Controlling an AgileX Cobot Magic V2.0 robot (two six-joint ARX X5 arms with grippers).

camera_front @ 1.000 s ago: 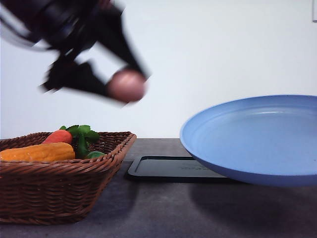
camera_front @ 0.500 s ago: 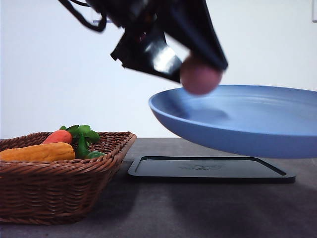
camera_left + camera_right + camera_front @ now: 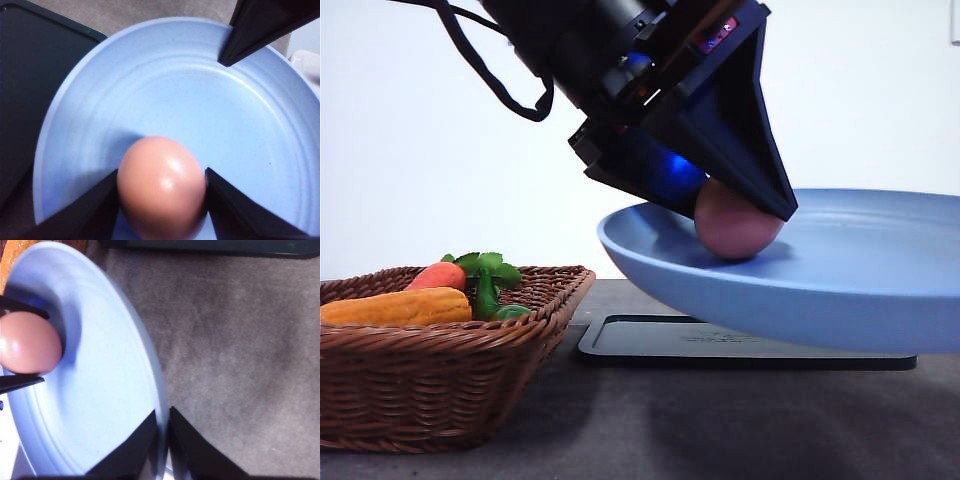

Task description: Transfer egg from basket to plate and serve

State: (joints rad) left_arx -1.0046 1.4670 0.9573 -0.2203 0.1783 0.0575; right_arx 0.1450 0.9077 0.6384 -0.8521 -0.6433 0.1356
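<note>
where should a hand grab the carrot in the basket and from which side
Judging from the front view, grip the carrot across its orange body, coming down from above. It lies on its side in the basket, resting over the corn cob, with the leafy greens at one end. The basket walls block a sideways approach, and the leaves give a poor hold.

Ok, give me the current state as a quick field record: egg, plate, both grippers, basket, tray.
egg: between the left gripper's fingers, low over the plate's inner surface; contact with the plate unclear
plate: held in the air above the tray, right gripper clamped on its rim
left gripper: shut on egg
right gripper: shut on plate rim
basket: on table, holds carrot, corn, greens
tray: on table under plate
</note>
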